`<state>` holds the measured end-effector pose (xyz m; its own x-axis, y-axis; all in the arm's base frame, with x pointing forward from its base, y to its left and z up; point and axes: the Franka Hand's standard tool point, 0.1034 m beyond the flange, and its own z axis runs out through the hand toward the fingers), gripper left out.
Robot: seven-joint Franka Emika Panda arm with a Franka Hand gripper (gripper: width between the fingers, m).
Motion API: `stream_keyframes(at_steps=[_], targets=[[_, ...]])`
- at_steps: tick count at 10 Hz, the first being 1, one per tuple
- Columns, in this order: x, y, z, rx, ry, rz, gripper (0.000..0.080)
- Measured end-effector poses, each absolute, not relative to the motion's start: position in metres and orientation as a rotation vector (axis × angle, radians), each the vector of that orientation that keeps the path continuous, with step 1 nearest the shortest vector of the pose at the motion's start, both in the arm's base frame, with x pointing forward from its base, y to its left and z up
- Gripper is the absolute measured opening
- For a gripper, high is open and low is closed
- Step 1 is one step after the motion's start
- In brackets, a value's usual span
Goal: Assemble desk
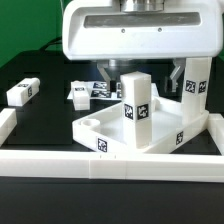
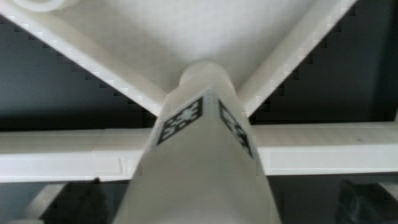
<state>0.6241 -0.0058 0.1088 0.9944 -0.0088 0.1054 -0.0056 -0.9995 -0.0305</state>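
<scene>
One leg (image 1: 137,108) stands straight up in the desk tray (image 1: 100,128), right under my tool (image 1: 135,68), its long side pointing up at it. The tool is spread. Only the exterior view shows a loose leg (image 1: 22,92) lying on the tabletop (image 1: 45,115), well apart from the tray.

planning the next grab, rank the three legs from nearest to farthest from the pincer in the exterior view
1. upright leg, in the tray, just below the pincer
2. standing leg, exterior view's right
3. lying leg, far exterior view's left
</scene>
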Motion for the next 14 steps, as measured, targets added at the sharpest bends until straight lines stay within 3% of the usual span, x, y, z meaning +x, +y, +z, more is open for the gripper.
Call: stream_keyframes(at_steps=[7, 9, 10, 14], targets=[[0.6241, -0.0085, 0.1081, -3.081, -0.696, -0.165, 0.0649], [0.6241, -0.0087, 0.1081, -3.081, -0.693, -0.165, 0.0384], [0.6239, -0.0088, 0.1078, -3.081, -0.692, -0.163, 0.0288], [0.6239, -0.0089, 0.1077, -3.098, -0.590, -0.164, 0.0288]])
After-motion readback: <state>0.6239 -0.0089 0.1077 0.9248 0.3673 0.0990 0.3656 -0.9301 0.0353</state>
